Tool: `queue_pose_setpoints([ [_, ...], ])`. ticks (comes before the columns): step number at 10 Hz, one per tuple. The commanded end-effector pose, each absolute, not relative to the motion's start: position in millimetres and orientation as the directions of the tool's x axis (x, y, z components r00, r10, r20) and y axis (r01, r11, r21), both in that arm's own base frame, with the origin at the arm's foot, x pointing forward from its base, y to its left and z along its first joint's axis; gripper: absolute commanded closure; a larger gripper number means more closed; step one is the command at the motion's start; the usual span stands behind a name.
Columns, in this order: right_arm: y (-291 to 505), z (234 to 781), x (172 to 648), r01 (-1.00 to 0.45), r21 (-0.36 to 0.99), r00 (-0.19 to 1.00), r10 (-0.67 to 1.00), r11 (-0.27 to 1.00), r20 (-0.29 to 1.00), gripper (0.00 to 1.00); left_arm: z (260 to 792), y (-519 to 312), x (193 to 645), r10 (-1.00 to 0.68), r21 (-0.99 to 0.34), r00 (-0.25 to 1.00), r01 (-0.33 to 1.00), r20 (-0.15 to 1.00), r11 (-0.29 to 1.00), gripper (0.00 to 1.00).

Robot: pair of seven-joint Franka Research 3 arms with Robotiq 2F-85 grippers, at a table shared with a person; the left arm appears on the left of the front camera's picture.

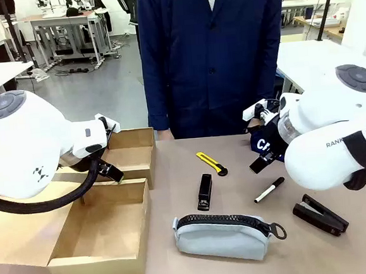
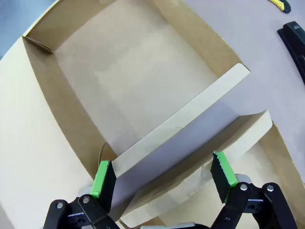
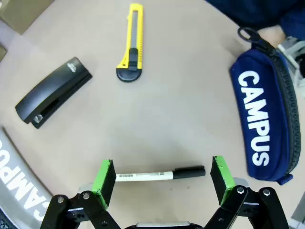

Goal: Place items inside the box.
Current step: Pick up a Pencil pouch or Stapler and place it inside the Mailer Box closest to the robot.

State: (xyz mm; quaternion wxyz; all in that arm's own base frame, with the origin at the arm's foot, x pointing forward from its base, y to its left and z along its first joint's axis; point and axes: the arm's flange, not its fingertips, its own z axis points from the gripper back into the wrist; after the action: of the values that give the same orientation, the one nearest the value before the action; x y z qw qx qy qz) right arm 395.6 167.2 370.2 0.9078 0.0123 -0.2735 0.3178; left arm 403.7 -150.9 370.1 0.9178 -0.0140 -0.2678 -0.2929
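Front view: the box (image 1: 103, 261) sits open at 8 o'clock on the bench (image 1: 173, 169) with nothing in it. The left claw (image 1: 111, 172) hangs over its far half. The marker (image 1: 269, 189) lies at 4 o'clock, just under the right claw (image 1: 262, 163). The utility knife (image 1: 212, 163), stapler (image 1: 204, 192), grey pouch (image 1: 221, 237) and second stapler (image 1: 320, 215) lie spread around it.

Left wrist view: the left claw (image 2: 164, 174) is apart and holds nothing, straddling a cardboard wall (image 2: 190, 112) of the box. I'd say it crowds the drop spot.

Right wrist view: the right claw (image 3: 162, 175) is apart and empty, and the marker (image 3: 143, 175) lies end to end between its pads. Closing like this would pinch it by the tips. A quarter turn of the wrist to meet the barrel's sides looks wiser. The bench is bare close by, with the navy case (image 3: 264, 124) at 3 o'clock, the knife at 12 and the stapler at 10, all well apart.
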Motion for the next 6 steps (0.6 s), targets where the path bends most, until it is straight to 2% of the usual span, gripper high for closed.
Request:
queue_pose_setpoints([
  [1, 167.2, 370.3, 395.6, -0.584, -0.152, 0.648, 0.57, 0.798, 0.504, 0.0, 370.1, -150.9, 403.7, -0.53, 0.131, 0.685, 0.545, 0.5, 0.828, 0.0],
  [6, 167.2, 370.3, 395.6, -0.584, -0.152, 0.648, 0.57, 0.798, 0.504, 0.0, 370.1, -150.9, 403.7, -0.53, 0.131, 0.685, 0.545, 0.5, 0.828, 0.0],
])
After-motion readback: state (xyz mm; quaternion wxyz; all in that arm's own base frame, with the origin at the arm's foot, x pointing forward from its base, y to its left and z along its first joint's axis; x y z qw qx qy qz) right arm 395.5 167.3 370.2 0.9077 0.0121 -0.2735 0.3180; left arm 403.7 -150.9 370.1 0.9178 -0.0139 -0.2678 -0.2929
